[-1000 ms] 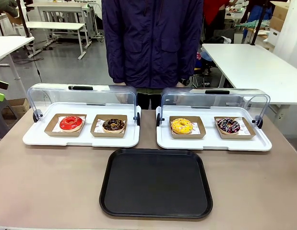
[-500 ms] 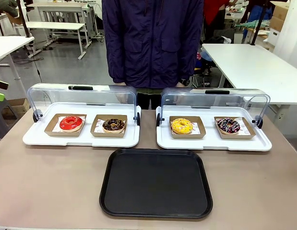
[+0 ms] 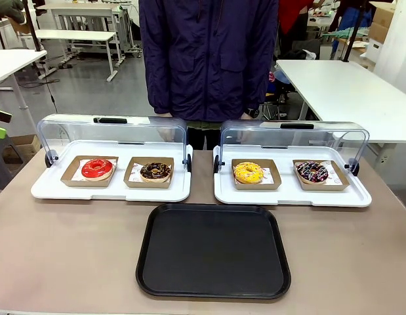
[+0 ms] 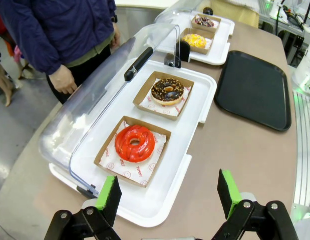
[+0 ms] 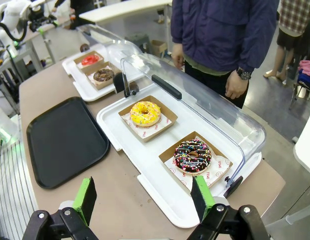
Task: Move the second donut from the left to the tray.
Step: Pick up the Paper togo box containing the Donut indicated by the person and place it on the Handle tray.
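Observation:
The second donut from the left (image 3: 155, 171) (image 4: 168, 90) (image 5: 102, 75) has dark chocolate icing with pale flecks and sits in a brown cardboard holder on the left white tray. The black tray (image 3: 214, 249) (image 4: 254, 88) (image 5: 64, 140) lies empty at the table's front middle. In the left wrist view my left gripper (image 4: 169, 196) hangs open above the table edge, short of the red-glazed donut (image 4: 134, 143), well apart from the chocolate one. In the right wrist view my right gripper (image 5: 144, 197) stands open near the sprinkled donut (image 5: 193, 156), holding nothing.
Two white trays (image 3: 111, 190) (image 3: 294, 195) with raised clear lids stand side by side at the back. The right one holds a yellow donut (image 3: 248, 172) and a sprinkled chocolate donut (image 3: 312, 172). A person in a dark jacket (image 3: 209, 59) stands at the far side.

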You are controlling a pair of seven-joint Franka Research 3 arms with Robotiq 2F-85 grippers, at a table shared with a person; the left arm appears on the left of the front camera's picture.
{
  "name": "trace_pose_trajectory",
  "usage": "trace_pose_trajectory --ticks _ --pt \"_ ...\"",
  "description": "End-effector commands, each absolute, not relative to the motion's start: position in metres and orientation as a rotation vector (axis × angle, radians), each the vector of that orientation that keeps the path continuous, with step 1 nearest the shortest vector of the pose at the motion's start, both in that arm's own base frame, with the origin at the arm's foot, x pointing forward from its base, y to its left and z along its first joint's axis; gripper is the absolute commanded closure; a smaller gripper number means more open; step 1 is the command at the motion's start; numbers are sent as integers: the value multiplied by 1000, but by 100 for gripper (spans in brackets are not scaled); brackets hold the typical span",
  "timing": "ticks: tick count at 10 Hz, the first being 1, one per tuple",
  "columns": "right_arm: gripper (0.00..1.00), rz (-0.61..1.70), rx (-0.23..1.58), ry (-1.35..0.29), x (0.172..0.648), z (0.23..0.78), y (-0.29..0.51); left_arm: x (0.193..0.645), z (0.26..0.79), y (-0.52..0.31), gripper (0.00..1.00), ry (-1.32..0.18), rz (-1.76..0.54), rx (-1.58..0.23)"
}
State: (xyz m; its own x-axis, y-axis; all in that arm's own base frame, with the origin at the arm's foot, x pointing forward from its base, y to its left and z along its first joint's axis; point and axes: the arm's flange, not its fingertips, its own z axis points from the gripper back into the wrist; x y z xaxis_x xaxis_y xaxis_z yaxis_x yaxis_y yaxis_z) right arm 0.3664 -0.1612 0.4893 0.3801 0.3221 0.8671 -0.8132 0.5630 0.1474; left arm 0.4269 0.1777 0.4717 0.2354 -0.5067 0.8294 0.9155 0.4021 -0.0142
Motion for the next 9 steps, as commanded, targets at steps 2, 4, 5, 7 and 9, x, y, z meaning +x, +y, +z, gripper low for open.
trace_pose_trajectory --ticks 2,4,5,7,9 --pt "0 807 632 -945 371 491 -162 427 472 178 0 -870 -1054 -585" --pt "0 807 632 -945 371 491 -162 427 472 178 0 -870 -1054 -585" --pt "0 807 632 -945 371 491 -162 427 472 178 0 -870 -1054 -585" --pt "0 807 632 -945 371 491 -162 427 472 178 0 -870 -1054 -585" --pt "0 807 632 -945 371 491 -162 427 472 178 0 -870 -1054 -585"
